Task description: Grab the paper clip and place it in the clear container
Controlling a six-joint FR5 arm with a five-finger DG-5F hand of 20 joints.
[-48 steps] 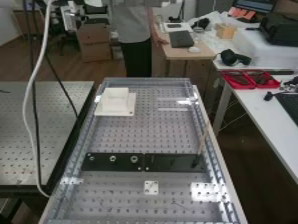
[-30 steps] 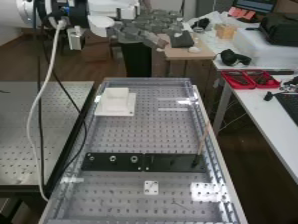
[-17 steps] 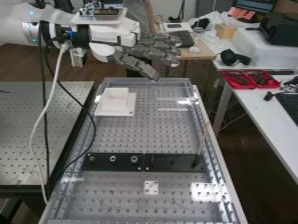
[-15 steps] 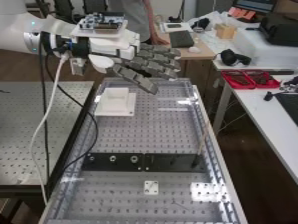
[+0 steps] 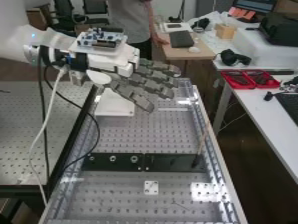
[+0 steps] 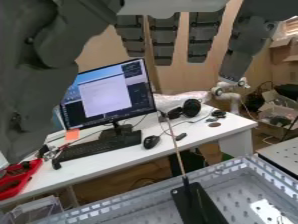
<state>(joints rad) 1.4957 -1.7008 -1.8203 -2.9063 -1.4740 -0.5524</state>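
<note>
The clear container [image 5: 173, 109], a see-through box with straight, glinting edges, sits at one o'clock on the perforated surface [image 5: 133, 136]. A thin dark sliver [image 5: 179, 204], too small to confirm as the paper clip, lies slantwise at five o'clock.

High view slants down the bench [image 5: 126, 135]; wrist view, nearer, faces the desk [image 6: 120, 156]; both catch the rod [image 6: 176, 150].
</note>
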